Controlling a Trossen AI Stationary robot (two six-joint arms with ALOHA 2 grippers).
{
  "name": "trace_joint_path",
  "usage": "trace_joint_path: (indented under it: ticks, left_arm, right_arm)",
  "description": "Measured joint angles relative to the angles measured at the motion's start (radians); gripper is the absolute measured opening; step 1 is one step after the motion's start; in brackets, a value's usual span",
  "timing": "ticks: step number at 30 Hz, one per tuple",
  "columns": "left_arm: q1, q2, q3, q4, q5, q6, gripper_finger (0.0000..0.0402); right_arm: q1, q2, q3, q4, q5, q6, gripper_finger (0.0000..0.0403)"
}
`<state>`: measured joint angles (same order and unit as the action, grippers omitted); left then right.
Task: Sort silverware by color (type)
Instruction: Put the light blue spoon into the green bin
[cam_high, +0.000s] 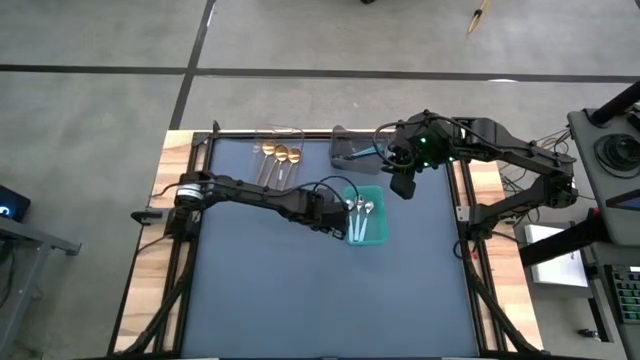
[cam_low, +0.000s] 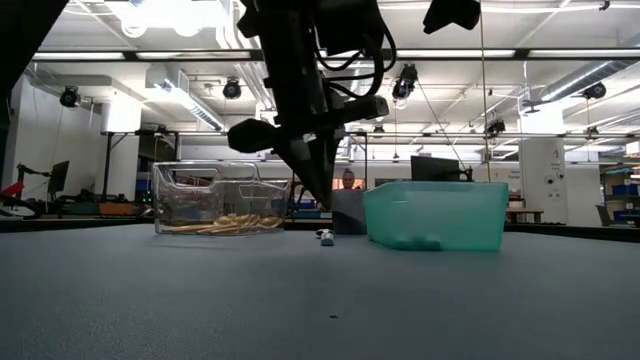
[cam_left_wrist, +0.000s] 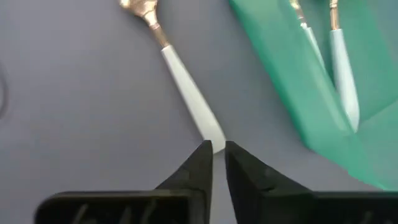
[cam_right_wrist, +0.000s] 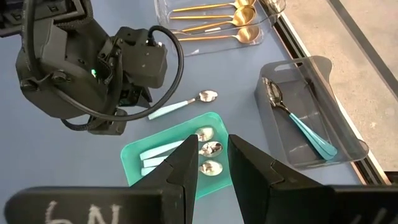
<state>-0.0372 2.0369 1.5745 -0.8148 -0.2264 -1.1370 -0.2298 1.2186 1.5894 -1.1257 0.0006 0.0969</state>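
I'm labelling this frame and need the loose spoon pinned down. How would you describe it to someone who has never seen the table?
Start at the teal bin in the middle of the dark table. Just beside it, toward the clear bin of gold spoons, one silver-bowled spoon with a light-blue handle lies on the bare mat at the left gripper. Its matching neighbours all lie inside the teal bin; it alone is outside.

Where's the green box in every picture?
High view: teal bin mid-mat.
Low view: right of centre.
Left wrist view: upper right.
Right wrist view: lower middle, behind the fingers.
Shared landmark: the left hand beside it.
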Motion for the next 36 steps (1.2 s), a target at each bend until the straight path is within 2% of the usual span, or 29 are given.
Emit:
trace_joint_path:
  ticks: [6, 9, 12, 15, 19, 23, 29, 33, 36]
  left_arm:
    - [-0.001, 0.003, 0.0, 0.029, -0.033, 0.119, 0.0092]
    - [-0.021, 0.004, -0.005, 0.032, -0.126, 0.244, 0.0124]
    - [-0.061, 0.004, -0.02, 0.051, -0.254, 0.346, 0.0139]
    - [-0.1, 0.004, -0.046, 0.09, -0.333, 0.367, 0.014]
    - [-0.144, 0.004, -0.101, 0.208, -0.374, 0.366, 0.0129]
    - [-0.163, 0.001, -0.171, 0.362, -0.374, 0.349, 0.0115]
    - [-0.164, -0.033, -0.227, 0.373, -0.393, 0.286, 0.0107]
    - [-0.169, -0.074, -0.284, 0.428, -0.425, 0.349, 0.0106]
    - [-0.169, -0.118, -0.357, 0.488, -0.408, 0.378, 0.0099]
  right_arm:
    - [0.0, 0.0, 0.0, 0.0, 0.0, 0.0, 0.0077]
    - [0.0, 0.0, 0.0, 0.0, 0.0, 0.0, 0.0077]
    - [0.0, 0.0, 0.0, 0.0, 0.0, 0.0, 0.0077]
    - [0.0, 0.0, 0.0, 0.0, 0.0, 0.0, 0.0077]
    - [0.0, 0.0, 0.0, 0.0, 0.0, 0.0, 0.0077]
    - [0.0, 0.0, 0.0, 0.0, 0.0, 0.0, 0.0077]
    - [0.0, 0.0, 0.0, 0.0, 0.0, 0.0, 0.0077]
    - [0.0, 0.002, 0.0, 0.001, 0.0, 0.0, 0.0077]
    - [0.0, 0.006, 0.0, 0.002, 0.0, -0.001, 0.0077]
